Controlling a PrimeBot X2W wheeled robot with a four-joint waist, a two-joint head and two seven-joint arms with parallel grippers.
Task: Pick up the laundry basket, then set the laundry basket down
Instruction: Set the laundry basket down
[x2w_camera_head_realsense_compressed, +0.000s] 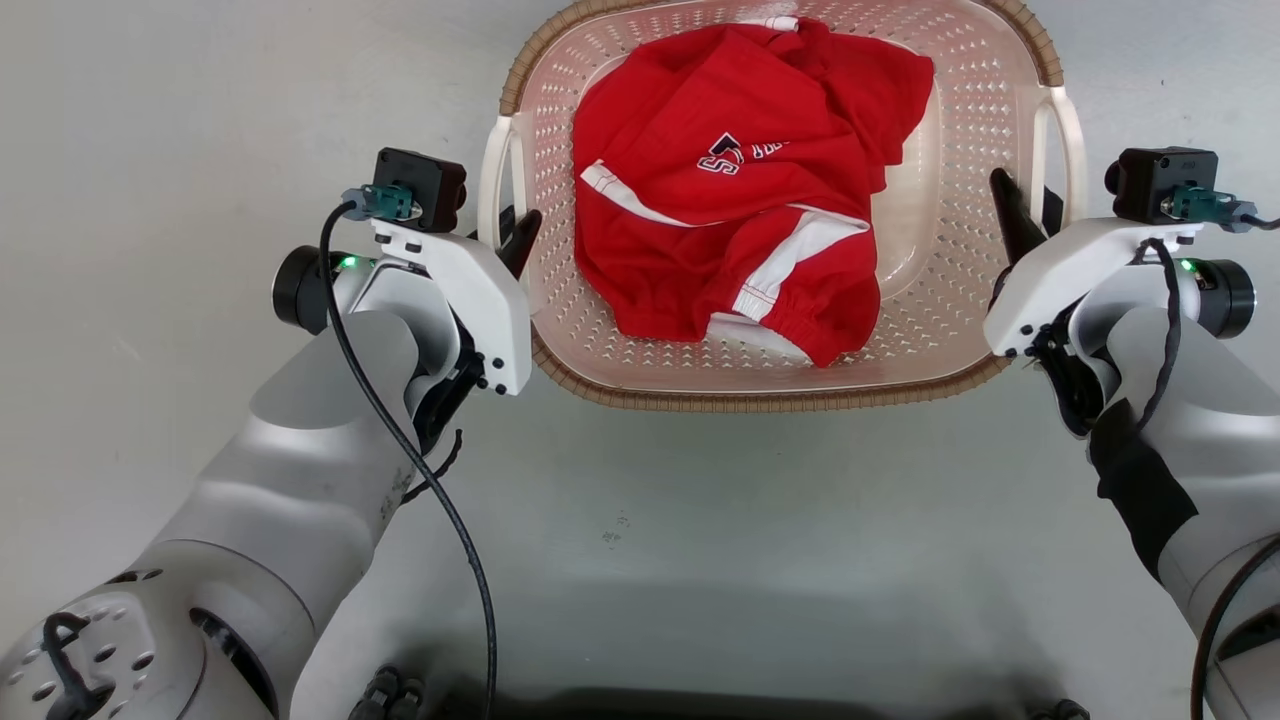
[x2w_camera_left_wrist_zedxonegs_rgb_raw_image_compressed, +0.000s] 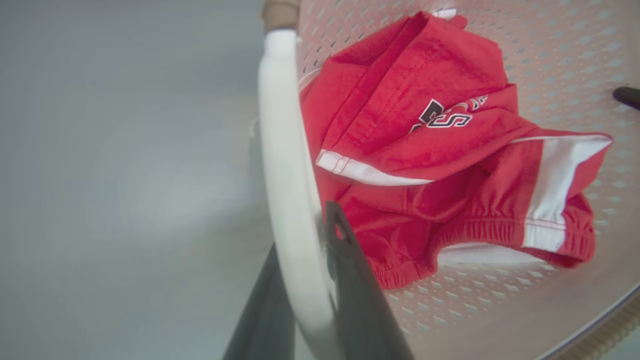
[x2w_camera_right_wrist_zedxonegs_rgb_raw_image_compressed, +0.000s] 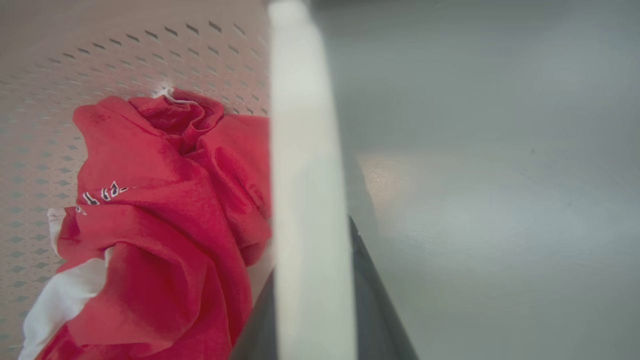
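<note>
**Both end effectors clenched on the laundry basket (x2w_camera_head_realsense_compressed: 930, 310), one on each side handle.**

From the head view, I have the laundry basket straight ahead between my two arms, over the grey floor (x2w_camera_head_realsense_compressed: 700, 520), with a crumpled red garment with white trim (x2w_camera_head_realsense_compressed: 740, 210) lying inside it. My left end effector (x2w_camera_head_realsense_compressed: 515, 230) is clamped on the white left handle (x2w_camera_head_realsense_compressed: 493, 180). In the left wrist view that bar runs up between its two dark left fingers (x2w_camera_left_wrist_zedxonegs_rgb_raw_image_compressed: 350, 280). My right end effector (x2w_camera_head_realsense_compressed: 1025, 200) grips the right handle (x2w_camera_head_realsense_compressed: 1068, 140) the same way, and in the right wrist view the bar sits pinched between the right fingers (x2w_camera_right_wrist_zedxonegs_rgb_raw_image_compressed: 370, 300). I can't make out from these angles whether the basket's base rests on the floor or hangs just above it.
</note>
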